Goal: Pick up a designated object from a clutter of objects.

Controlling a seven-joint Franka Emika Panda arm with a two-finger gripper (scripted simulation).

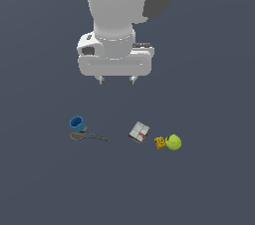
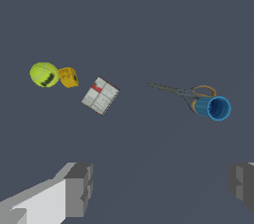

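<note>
Above the clutter, gripper [image 1: 117, 79] hangs with fingers spread wide, empty. Scissors [image 1: 89, 136] lie flat, handle loop touching the blue cup [image 1: 77, 123]. Recommended: descend over mid-shaft, clear of cup.

Glossy white arm, dark grey panel, gripper [image 1: 117, 79] fingertips grey.

Plain dark slate-grey floor [image 1: 209, 189], flat and featureless, even soft light
</note>
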